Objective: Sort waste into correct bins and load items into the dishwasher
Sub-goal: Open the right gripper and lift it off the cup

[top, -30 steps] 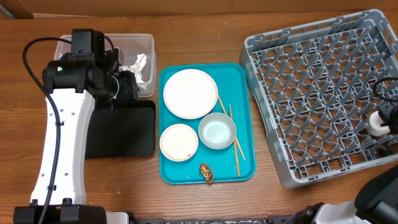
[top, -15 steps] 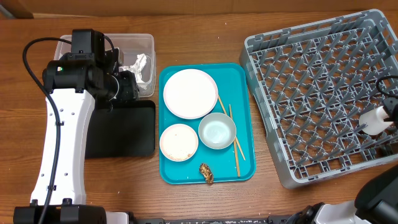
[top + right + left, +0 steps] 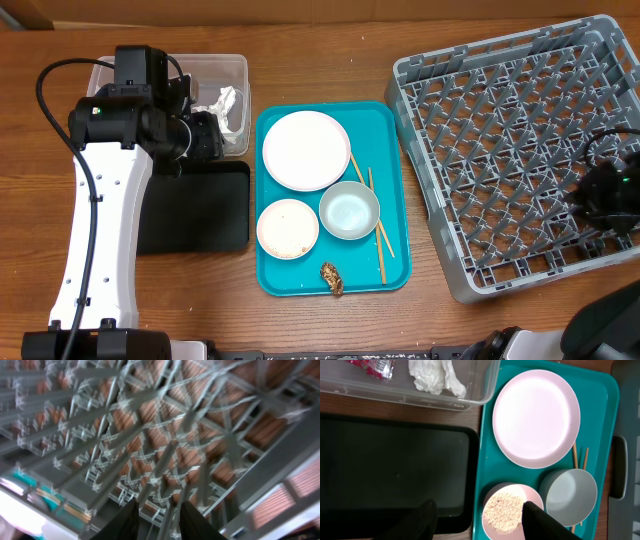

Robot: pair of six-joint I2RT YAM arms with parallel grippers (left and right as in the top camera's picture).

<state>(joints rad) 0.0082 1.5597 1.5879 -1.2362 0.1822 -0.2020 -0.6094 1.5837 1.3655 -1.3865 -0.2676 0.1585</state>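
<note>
The rack [image 3: 500, 130] fills the right side of the table. Your right gripper [image 3: 159, 516] hangs over its near-right pegs, fingers parted narrowly with nothing showing between them, though that view is blurred.

The teal tray [image 3: 395, 140] sits mid-table. To its left are the black tray [image 3: 200, 215] and, behind that, the tub [image 3: 215, 65], which already holds the napkin [image 3: 228, 105] and wrapper [image 3: 372, 365]. Your left gripper [image 3: 479, 510] hovers above the seam between the black tray and the teal tray, fingers wide and empty.

The plate [image 3: 306, 150] lies flat at the back of the teal tray. It is probably stiff, glossy and breakable, so pinch it at the rim and expect it to slide.

The bowl [image 3: 349, 211] sits upright, touching the plate's edge, and its lip looks like the easy hold.

The dish [image 3: 288, 228] carries loose rice [image 3: 500, 510]. Grip it by the rim and keep it level, or the grains will scatter.

The chopsticks [image 3: 380, 240] lie along the tray's right side. They are thin, light and likely to roll, so pinch them mid-length.

The lump [image 3: 332, 279] sits at the tray's front edge and looks soft. Squeeze it gently.
</note>
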